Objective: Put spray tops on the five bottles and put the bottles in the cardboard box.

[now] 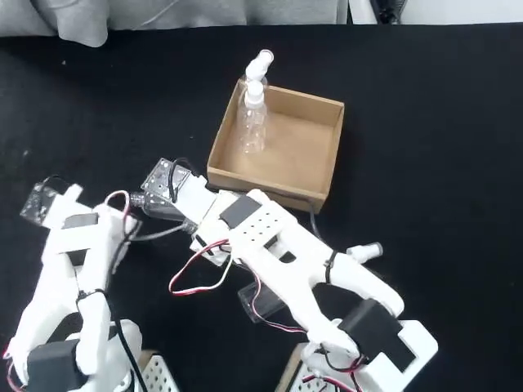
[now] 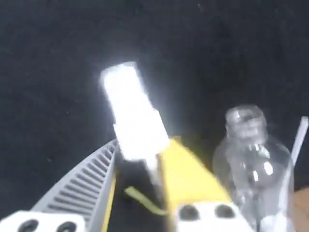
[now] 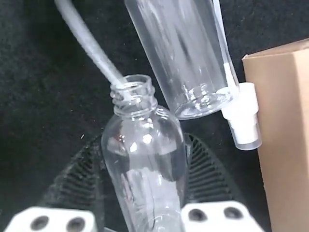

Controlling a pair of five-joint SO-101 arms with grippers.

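Observation:
My right gripper [image 3: 145, 152] is shut on a clear bottle [image 3: 145, 183] with an open neck. My left gripper [image 2: 141, 145] is shut on a white spray top [image 2: 133, 118], held beside that bottle [image 2: 251, 159]. The spray top's tube [image 3: 87, 43] slants down with its end at the bottle's mouth. In the high view both grippers meet left of the cardboard box [image 1: 270, 184], the right gripper [image 1: 163, 192] beside the left gripper [image 1: 127, 208]. Two capped bottles lean in the box's far left corner.
Another clear bottle [image 3: 186, 53] and a white spray top [image 3: 244, 118] lie beside the box wall [image 3: 285, 135]. A loose spray top [image 1: 365, 251] rests right of the right arm. A clear piece [image 1: 263, 300] lies under that arm. Black cloth covers the table.

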